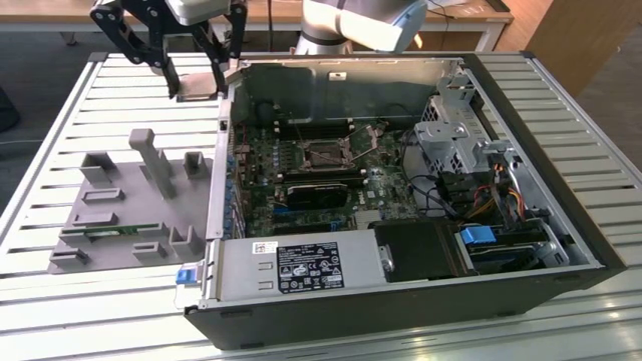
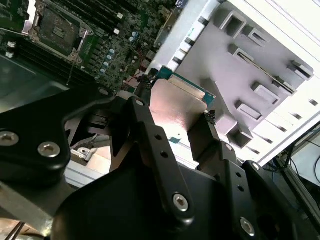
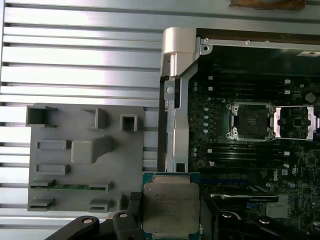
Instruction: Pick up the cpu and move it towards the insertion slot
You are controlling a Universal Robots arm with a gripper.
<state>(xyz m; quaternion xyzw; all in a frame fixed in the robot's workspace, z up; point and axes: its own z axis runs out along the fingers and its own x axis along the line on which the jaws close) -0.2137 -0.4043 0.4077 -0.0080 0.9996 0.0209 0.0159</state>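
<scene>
1. CPU transport concerns the open computer case [image 1: 561, 218], the largest item we see; it lies on its side on the slatted table [image 1: 60, 135], so the motherboard [image 1: 301, 180] faces upward for access.
2. We note the grey fixture tray [image 1: 120, 218] just beside the case on the exterior view's left; its raised holders appear designed to stage parts, and a green memory stick [image 1: 113, 231] sits in one.
3. We locate the gripper [image 1: 198, 71] raised above the table near the case's upper corner, clear of both tray and case wall.
4. We find the insertion slot [image 3: 248, 120] with its metal frame swung aside, exposing the dark centre.
5. We see the cpu [image 3: 170, 207] clamped between the closed-in fingers [image 2: 200, 132], flat, metal top toward the first wrist view's camera, well apart from the slot.
</scene>
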